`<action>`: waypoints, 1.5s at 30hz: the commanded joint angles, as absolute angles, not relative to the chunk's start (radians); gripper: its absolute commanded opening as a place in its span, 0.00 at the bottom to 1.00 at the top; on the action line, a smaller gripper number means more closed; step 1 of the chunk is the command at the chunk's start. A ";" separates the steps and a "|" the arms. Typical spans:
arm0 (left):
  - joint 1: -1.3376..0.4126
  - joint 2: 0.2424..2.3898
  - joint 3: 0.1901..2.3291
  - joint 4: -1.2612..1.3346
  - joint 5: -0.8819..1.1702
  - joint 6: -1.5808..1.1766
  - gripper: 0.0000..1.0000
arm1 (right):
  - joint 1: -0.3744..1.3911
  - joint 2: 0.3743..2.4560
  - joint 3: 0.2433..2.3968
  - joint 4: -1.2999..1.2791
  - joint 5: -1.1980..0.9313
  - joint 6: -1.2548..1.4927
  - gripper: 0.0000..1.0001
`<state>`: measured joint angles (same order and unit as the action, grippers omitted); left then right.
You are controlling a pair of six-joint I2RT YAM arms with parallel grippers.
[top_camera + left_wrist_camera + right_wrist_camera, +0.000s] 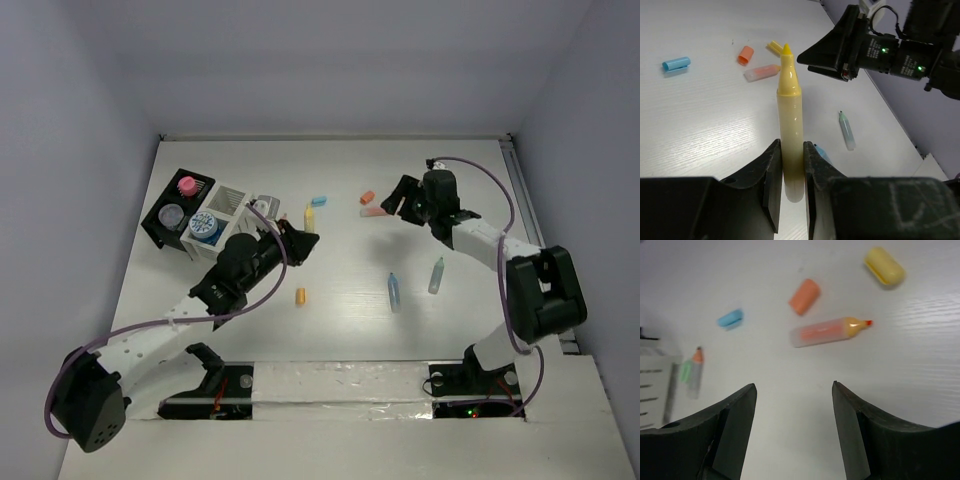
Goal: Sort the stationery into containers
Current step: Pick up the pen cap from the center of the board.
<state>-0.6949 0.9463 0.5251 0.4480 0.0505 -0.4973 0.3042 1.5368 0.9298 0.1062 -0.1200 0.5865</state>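
The left fingers (771,170) are clenched on the yellow highlighter (790,115) low on its barrel, bare tip pointing away; it looks light, stiff and slick, best gripped mid-barrel. The right fingers (735,415) stand released, the orange highlighter (825,332) lying on the bench (920,370) just ahead of them

White table (340,340) w/ black tray (202,181), white box (232,198), loose markers (394,290) & caps (319,201).
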 commanded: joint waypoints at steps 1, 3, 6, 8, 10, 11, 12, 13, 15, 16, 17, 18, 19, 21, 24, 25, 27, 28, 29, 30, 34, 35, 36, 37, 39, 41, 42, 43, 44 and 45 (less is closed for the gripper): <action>-0.699 0.913 0.497 0.483 0.054 -0.449 0.00 | 0.265 1.619 1.026 0.057 -0.084 0.561 0.68; -0.699 0.911 0.480 0.505 0.060 -0.448 0.00 | 0.265 1.664 1.061 0.045 -0.045 0.566 0.67; -0.699 0.900 0.469 0.512 0.060 -0.440 0.00 | 0.256 1.742 1.127 0.025 -0.006 0.578 0.65; -0.699 0.882 0.463 0.514 0.055 -0.436 0.00 | 0.247 1.776 1.172 0.011 -0.006 0.587 0.65; -0.699 0.865 0.457 0.522 0.054 -0.433 0.00 | 0.247 1.819 1.199 0.006 -0.006 0.604 0.65; -0.699 0.862 0.451 0.523 0.052 -0.431 0.00 | 0.247 1.830 1.215 0.009 -0.006 0.610 0.66; -0.699 0.859 0.449 0.523 0.052 -0.430 0.00 | 0.247 1.851 1.223 0.014 0.021 0.617 0.67; -0.699 0.861 0.445 0.525 0.051 -0.428 0.00 | 0.247 1.864 1.233 0.015 0.025 0.626 0.69; -0.699 0.859 0.437 0.528 0.055 -0.426 0.00 | 0.238 1.888 1.259 0.018 0.032 0.650 0.69; -0.699 0.858 0.434 0.529 0.055 -0.426 0.00 | 0.238 1.914 1.272 0.017 0.020 0.656 0.70; -0.699 0.857 0.433 0.528 0.052 -0.423 0.00 | 0.238 1.927 1.282 0.012 0.018 0.667 0.70; -0.699 0.854 0.431 0.526 0.049 -0.422 0.00 | 0.238 1.936 1.301 0.011 0.024 0.672 0.70; -0.699 0.851 0.431 0.526 0.048 -0.422 0.00 | 0.238 1.954 1.307 0.009 0.025 0.675 0.70; -0.699 0.845 0.426 0.528 0.043 -0.419 0.00 | 0.229 1.977 1.327 0.006 0.040 0.686 0.70; -0.699 0.845 0.425 0.531 0.044 -0.419 0.00 | 0.229 1.999 1.345 0.006 0.049 0.696 0.70; -0.699 0.848 0.425 0.532 0.046 -0.419 0.00 | 0.219 2.005 1.356 0.006 0.058 0.701 0.70; -0.699 0.850 0.423 0.532 0.046 -0.419 0.00 | 0.219 2.023 1.367 0.006 0.074 0.707 0.70; -0.699 0.851 0.423 0.532 0.048 -0.419 0.00 | 0.219 2.028 1.368 0.006 0.078 0.707 0.70; -0.699 0.851 0.422 0.532 0.048 -0.419 0.00 | 0.210 2.032 1.377 0.003 0.083 0.707 0.70; -0.699 0.851 0.422 0.532 0.046 -0.419 0.00 | 0.210 2.040 1.381 0.003 0.083 0.707 0.70; -0.699 0.857 0.423 0.537 0.048 -0.419 0.00 | 0.190 2.049 1.391 0.003 0.103 0.698 0.70; -0.699 0.861 0.423 0.538 0.049 -0.419 0.00 | 0.180 2.054 1.396 0.003 0.100 0.696 0.70; -0.699 0.862 0.425 0.538 0.049 -0.417 0.00 | 0.179 2.060 1.410 0.003 0.095 0.695 0.70; -0.699 0.867 0.425 0.538 0.049 -0.417 0.00 | 0.170 2.077 1.420 0.003 0.088 0.690 0.70; -0.699 0.870 0.422 0.541 0.048 -0.416 0.00 | 0.170 2.089 1.452 -0.029 0.089 0.672 0.70; -0.699 0.874 0.425 0.541 0.045 -0.416 0.00 | 0.170 2.112 1.476 -0.049 0.089 0.655 0.69; -0.699 0.876 0.425 0.541 0.046 -0.414 0.00 | 0.170 2.120 1.488 -0.057 0.087 0.650 0.69; -0.699 0.877 0.425 0.545 0.045 -0.414 0.00 | 0.170 2.126 1.505 -0.064 0.086 0.647 0.69; -0.699 0.877 0.425 0.543 0.043 -0.414 0.00 | 0.170 2.137 1.509 -0.069 0.086 0.643 0.68; -0.699 0.879 0.426 0.543 0.043 -0.413 0.00 | 0.170 2.141 1.514 -0.072 0.086 0.641 0.68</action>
